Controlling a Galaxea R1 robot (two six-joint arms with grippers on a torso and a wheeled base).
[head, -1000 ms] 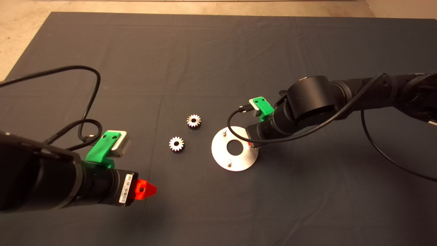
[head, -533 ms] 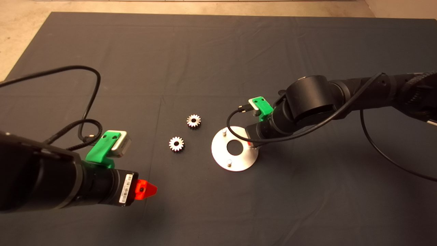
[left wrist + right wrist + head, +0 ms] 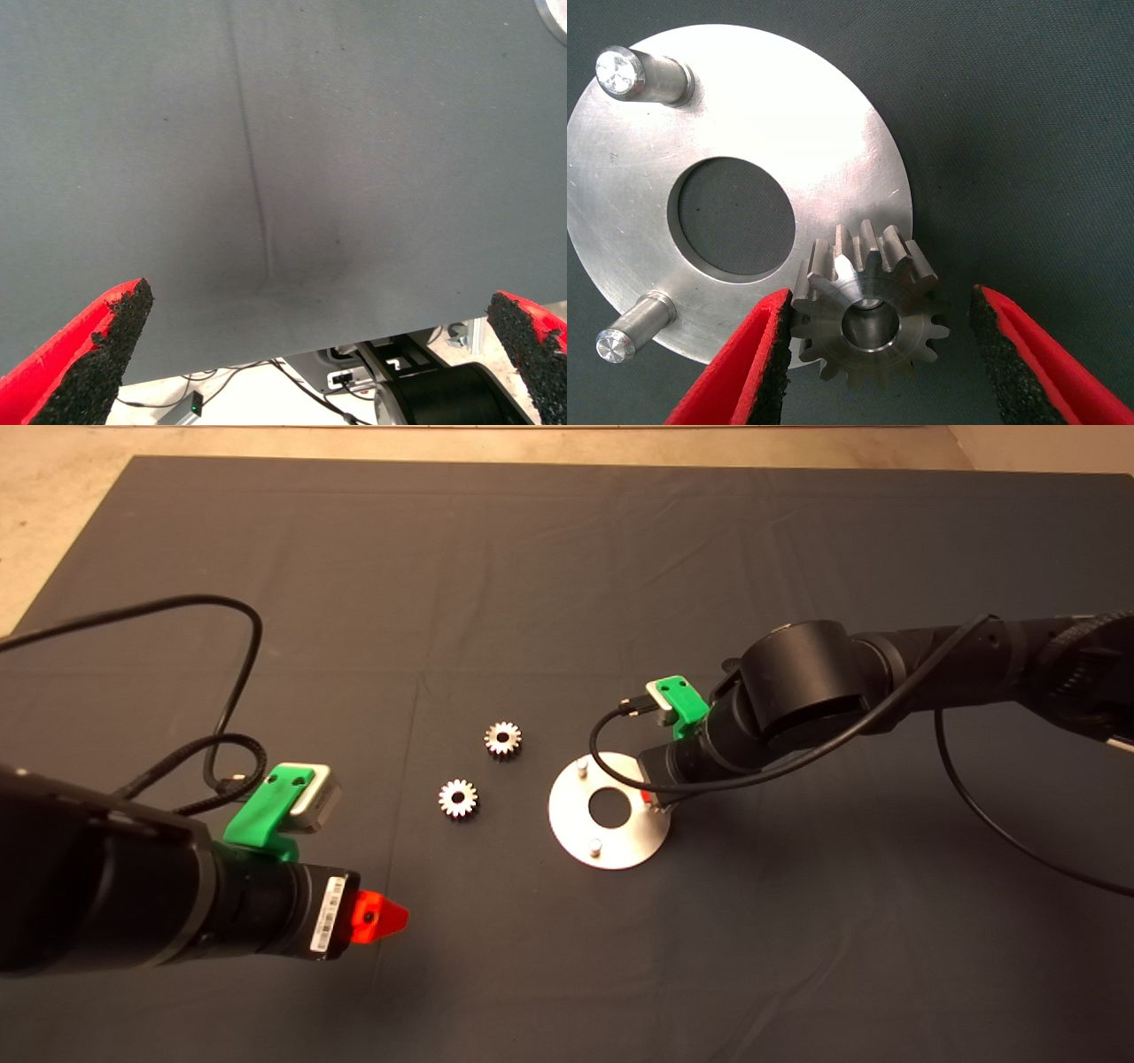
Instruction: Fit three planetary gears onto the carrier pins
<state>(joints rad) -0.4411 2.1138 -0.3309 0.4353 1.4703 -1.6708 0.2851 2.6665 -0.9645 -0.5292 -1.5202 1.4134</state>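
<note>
The round shiny disc (image 3: 574, 815) lies on the mat right of centre, with two bare carrier pins (image 3: 581, 764) (image 3: 594, 846) standing on it. Two planetary gears (image 3: 502, 739) (image 3: 458, 798) lie flat on the mat to its left. My right gripper (image 3: 649, 799) hangs over the disc's right rim. In the right wrist view a third gear (image 3: 868, 314) sits at the rim of the disc (image 3: 788, 115), with bright metal showing in its centre hole. The right gripper (image 3: 881, 299) is open around it, one pad at its teeth and the other apart. My left gripper (image 3: 379, 919) is open and empty at the lower left.
A black cable (image 3: 232, 691) loops over the mat behind the left arm. The right arm's cable (image 3: 992, 815) hangs above the mat's right part. Bare floor (image 3: 53, 505) borders the mat at the far left.
</note>
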